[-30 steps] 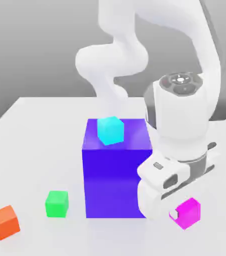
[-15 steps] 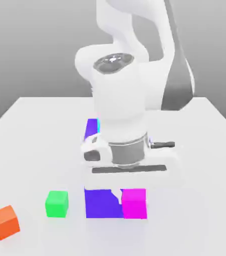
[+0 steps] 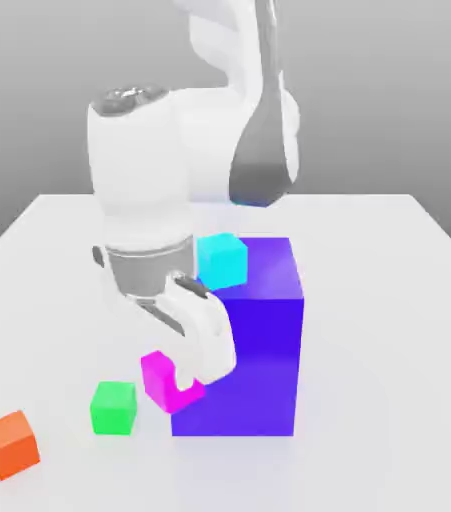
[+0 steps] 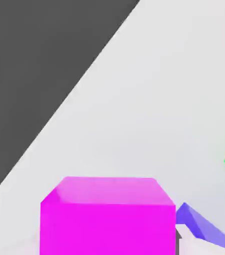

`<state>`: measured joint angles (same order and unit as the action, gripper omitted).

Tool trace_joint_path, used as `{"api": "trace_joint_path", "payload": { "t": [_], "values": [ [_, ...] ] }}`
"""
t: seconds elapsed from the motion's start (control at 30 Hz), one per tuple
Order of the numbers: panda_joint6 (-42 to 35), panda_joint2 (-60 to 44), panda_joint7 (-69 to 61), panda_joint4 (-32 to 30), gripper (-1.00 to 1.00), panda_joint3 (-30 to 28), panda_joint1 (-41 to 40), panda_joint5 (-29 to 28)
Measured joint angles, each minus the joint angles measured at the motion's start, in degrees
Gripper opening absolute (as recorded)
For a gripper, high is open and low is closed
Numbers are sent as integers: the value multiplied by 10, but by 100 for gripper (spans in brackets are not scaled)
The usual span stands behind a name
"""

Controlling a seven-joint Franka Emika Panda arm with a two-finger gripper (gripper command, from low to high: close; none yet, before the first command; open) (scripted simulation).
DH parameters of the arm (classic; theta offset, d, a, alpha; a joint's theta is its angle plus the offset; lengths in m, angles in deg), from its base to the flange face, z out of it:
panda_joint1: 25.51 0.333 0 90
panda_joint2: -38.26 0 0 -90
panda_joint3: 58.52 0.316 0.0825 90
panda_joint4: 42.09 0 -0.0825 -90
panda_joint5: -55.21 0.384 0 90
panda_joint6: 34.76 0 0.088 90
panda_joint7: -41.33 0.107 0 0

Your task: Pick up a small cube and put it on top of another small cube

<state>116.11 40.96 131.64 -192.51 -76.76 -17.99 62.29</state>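
One magenta cube (image 3: 172,383), clasped between the fingers of the gripper (image 3: 176,379), in front of the blue block (image 3: 259,365); one green cube (image 3: 114,408) on the table (image 3: 369,400), to be approached level, centred above, squared up, then lowered onto gently.

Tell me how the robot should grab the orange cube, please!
I'd come straight down from above and pinch two opposite upright sides of the orange cube, around the middle. Its sides are flat, and it sits turned a bit on the table, so the gripper should probably turn to match.
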Motion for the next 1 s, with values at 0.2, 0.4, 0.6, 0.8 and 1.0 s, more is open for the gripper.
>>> {"api": "trace_joint_path", "payload": {
  "t": [0.2,0.4,0.6,0.8,1.0],
  "values": [
    [7,15,208,-31,-100,-7,-45,-56],
    [19,28,422,-68,-100,-6,-89,-97],
    [32,23,512,-82,-100,-17,-123,-123],
    [65,-16,504,-77,-100,-18,-121,-108],
    [114,-66,466,-77,-100,-6,-120,-54]
  ]
}}
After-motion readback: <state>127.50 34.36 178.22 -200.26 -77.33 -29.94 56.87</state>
